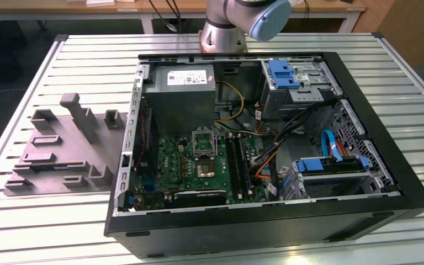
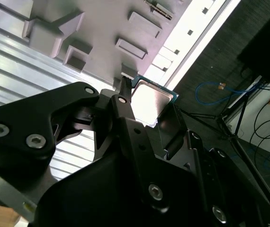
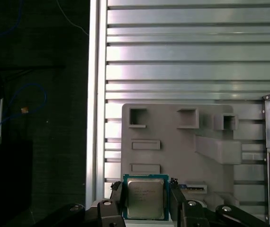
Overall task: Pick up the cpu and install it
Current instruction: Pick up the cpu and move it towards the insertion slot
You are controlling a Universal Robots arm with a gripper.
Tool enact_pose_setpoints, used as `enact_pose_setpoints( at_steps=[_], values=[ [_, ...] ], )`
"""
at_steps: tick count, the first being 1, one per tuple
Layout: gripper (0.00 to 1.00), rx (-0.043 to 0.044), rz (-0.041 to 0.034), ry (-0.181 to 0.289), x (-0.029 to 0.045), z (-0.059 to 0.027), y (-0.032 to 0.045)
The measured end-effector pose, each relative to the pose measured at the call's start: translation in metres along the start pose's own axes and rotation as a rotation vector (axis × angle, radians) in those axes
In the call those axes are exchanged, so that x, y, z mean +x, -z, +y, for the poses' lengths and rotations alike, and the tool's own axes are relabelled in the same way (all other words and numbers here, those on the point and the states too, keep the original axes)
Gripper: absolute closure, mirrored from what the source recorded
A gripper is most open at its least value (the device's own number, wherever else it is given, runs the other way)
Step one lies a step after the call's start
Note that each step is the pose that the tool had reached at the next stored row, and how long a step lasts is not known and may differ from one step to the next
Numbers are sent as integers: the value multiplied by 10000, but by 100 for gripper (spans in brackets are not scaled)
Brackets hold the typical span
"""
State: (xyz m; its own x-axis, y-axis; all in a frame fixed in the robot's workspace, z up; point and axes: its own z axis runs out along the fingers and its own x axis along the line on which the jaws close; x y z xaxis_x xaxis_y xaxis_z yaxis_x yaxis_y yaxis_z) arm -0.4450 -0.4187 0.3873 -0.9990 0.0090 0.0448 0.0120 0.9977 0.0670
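The cpu (image 3: 145, 197), a small square chip with a silvery top and a pale green rim, sits between my gripper's (image 3: 145, 189) black fingers (image 3: 177, 201) and is held off the surfaces below. In the second wrist view the cpu (image 2: 149, 98) shows its bright metal face, gripped at two opposite edges by the gripper (image 2: 148, 101). The grey fixture plate (image 3: 173, 142) lies well below the chip. In the exterior view the motherboard (image 1: 197, 163) lies flat in the open computer case (image 1: 374, 182), with the cpu socket (image 1: 203, 166) near its middle and the hinged frame (image 1: 203, 140) raised.
The grey fixture plate (image 1: 64, 152) with raised blocks lies on the slatted metal table (image 1: 42, 221) at the exterior view's left of the case. Cables, drive cages with blue latches (image 1: 282, 74) and a power supply (image 1: 179, 96) crowd the case. The arm's base (image 1: 234, 22) stands behind it.
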Motion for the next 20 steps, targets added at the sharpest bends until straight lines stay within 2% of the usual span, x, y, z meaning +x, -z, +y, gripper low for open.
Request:
enact_pose_setpoints(
  at_steps=[20],
  values=[
    [53,-1,0,0,-63,0,2]
  ],
)
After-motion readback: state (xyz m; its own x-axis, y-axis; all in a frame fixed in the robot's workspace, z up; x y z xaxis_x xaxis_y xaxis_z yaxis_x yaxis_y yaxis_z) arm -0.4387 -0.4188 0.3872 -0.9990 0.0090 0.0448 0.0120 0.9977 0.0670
